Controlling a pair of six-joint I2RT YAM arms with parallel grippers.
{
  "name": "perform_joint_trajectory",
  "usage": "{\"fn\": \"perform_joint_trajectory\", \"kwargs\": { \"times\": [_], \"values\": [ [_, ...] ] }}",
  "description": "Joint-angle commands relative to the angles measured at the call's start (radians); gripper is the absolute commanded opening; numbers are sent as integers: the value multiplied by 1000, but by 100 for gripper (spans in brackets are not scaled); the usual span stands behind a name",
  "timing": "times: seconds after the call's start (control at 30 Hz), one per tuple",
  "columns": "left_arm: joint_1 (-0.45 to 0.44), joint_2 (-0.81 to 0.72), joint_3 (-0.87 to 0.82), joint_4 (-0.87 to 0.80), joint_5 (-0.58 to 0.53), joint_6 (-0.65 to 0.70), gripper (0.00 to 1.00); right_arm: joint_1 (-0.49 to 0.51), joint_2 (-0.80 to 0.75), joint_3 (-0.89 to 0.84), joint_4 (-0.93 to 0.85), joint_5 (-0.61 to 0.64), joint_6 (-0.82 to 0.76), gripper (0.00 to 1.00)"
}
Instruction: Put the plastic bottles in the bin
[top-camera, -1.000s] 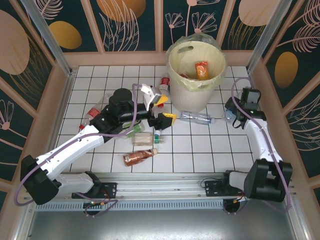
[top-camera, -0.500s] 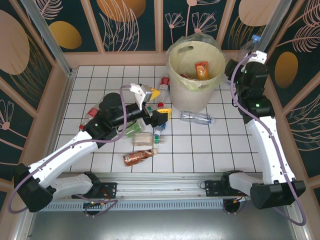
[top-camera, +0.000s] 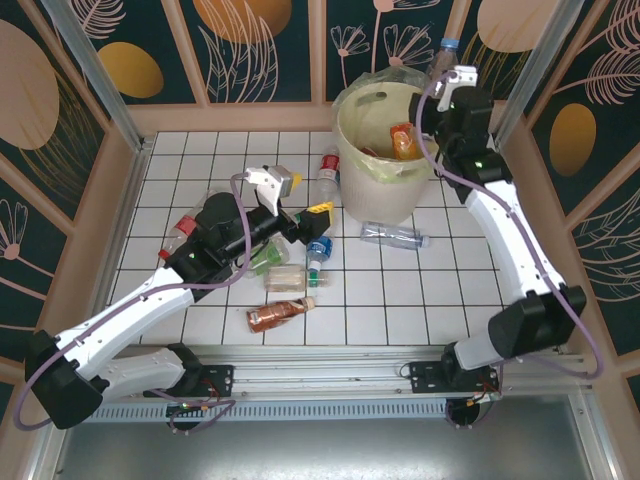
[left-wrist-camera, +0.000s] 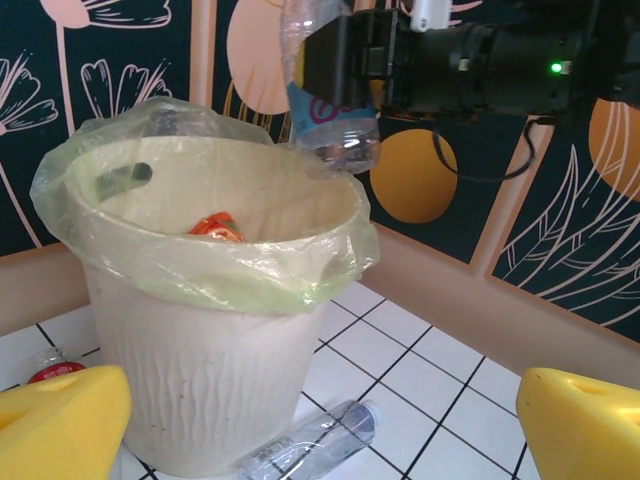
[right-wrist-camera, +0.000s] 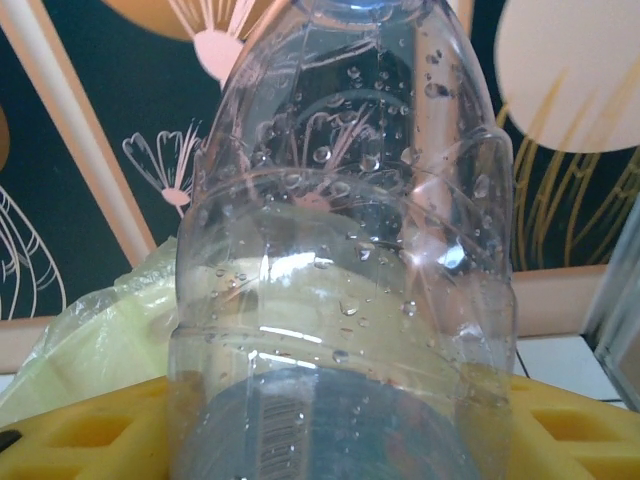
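Note:
My right gripper (top-camera: 446, 82) is shut on a clear plastic bottle (top-camera: 443, 55) with a blue label and holds it above the far right rim of the cream bin (top-camera: 380, 185). That bottle (right-wrist-camera: 340, 280) sits between the yellow fingers (right-wrist-camera: 80, 430), and it also hangs over the bin (left-wrist-camera: 200, 390) as the held bottle (left-wrist-camera: 330, 110). An orange-labelled bottle (top-camera: 403, 140) lies inside. My left gripper (top-camera: 306, 196) is open and empty, left of the bin, above a blue-labelled bottle (top-camera: 318, 250). A clear bottle (top-camera: 392, 236) lies at the bin's foot.
Several more bottles lie on the white tiles: a brown one (top-camera: 280, 315), a pale one (top-camera: 283, 277), a green one (top-camera: 268, 258), a red-labelled one (top-camera: 185, 225) and a red-capped one (top-camera: 328, 170). Wooden walls and metal posts close in the table.
The right arm has swung up from the table's right side to the bin's far rim, carrying the bottle. The left arm has drawn back a little, uncovering the blue-labelled bottle.

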Motion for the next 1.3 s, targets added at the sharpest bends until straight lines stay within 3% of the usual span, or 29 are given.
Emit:
{"fn": "perform_joint_trajectory", "kwargs": {
  "times": [0.0, 0.2, 0.37, 0.63, 0.97, 1.27],
  "values": [
    [-4, 15, 14, 13, -16, 2, 99, 6, 62, 89, -51, -71, -34, 65],
    [-4, 63, 58, -43, 27, 26, 99, 9, 173, 147, -160, -140, -38, 65],
    [-4, 108, 96, -97, 37, 27, 99, 11, 177, 82, -168, -156, -23, 66],
    [-4, 127, 106, -110, 56, 25, 99, 9, 148, 28, -184, -133, -8, 75],
    [-4, 131, 109, -112, 66, 24, 99, 9, 134, 89, -207, -104, 8, 87],
    [-4, 130, 113, -116, 72, 27, 99, 7, 80, 131, -219, -209, 24, 81]
  ]
}}
